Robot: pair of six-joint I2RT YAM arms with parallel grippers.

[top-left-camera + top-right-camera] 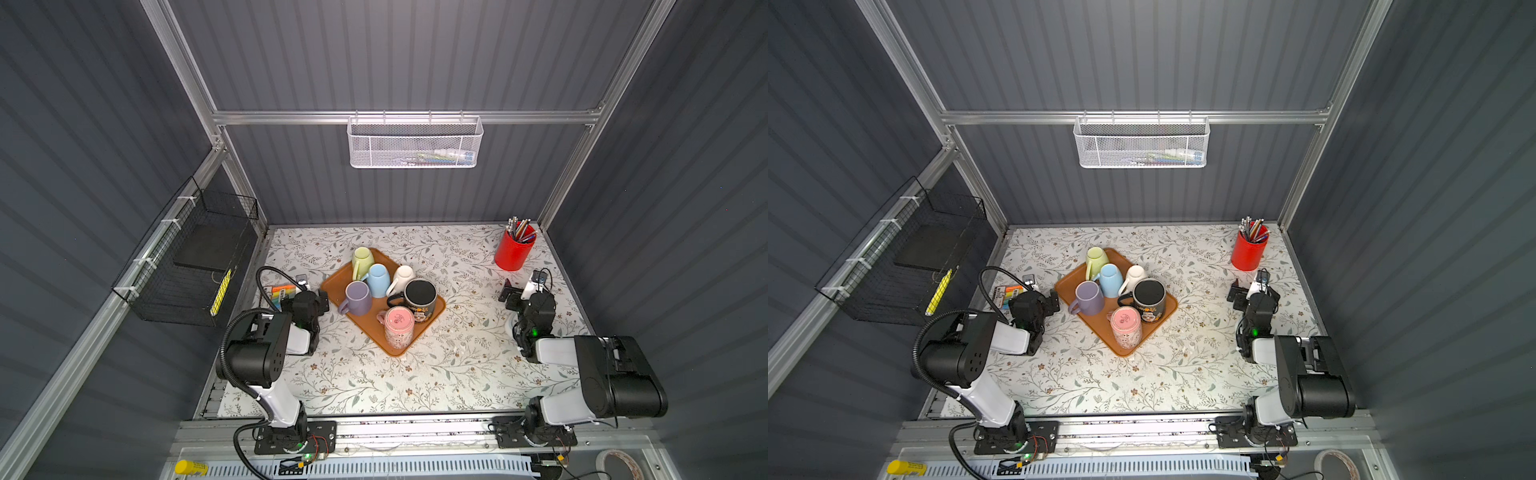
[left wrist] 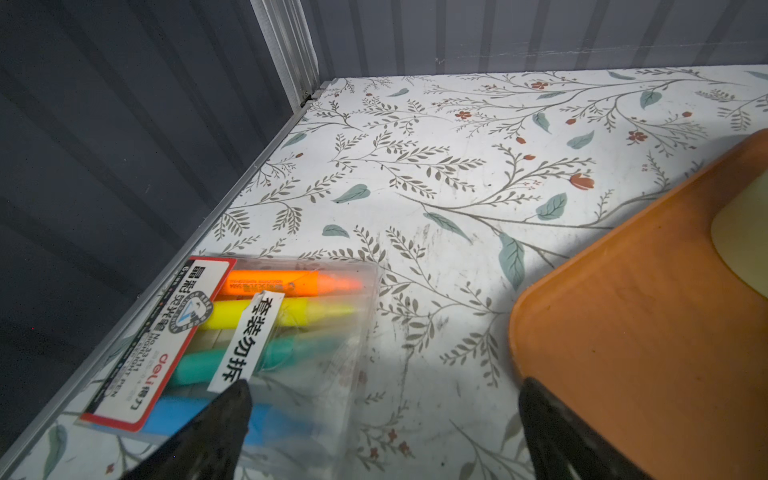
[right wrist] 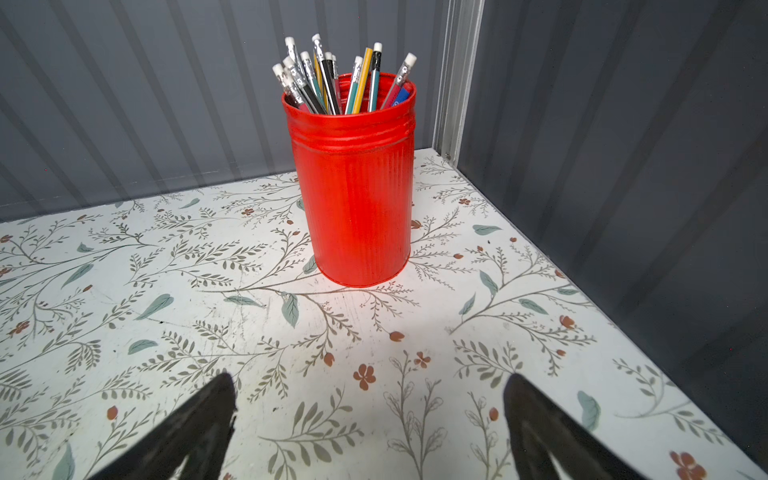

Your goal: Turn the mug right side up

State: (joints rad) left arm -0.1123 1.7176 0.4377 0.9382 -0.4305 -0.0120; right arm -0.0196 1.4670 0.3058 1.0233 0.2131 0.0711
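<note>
Several mugs stand close together on an orange tray (image 1: pixel 337 284) in the middle of the table: green (image 1: pixel 362 258), blue (image 1: pixel 378 278), white (image 1: pixel 402 274), purple (image 1: pixel 358 297), black (image 1: pixel 420 294) and pink (image 1: pixel 399 328). Most show a flat base on top; the black one's dark top I cannot read. My left gripper (image 1: pixel 322 297) hovers open just left of the tray, whose corner (image 2: pixel 644 332) shows in the left wrist view. My right gripper (image 1: pixel 513 289) stands open far to the right, nothing between its fingers (image 3: pixel 224 386).
A pack of highlighters (image 2: pixel 249 332) lies under the left gripper by the left wall. A red can of pencils (image 3: pixel 357 195) stands in the back right corner. A white mesh basket (image 1: pixel 413 143) hangs on the back wall, a black wire basket (image 1: pixel 195 266) on the left.
</note>
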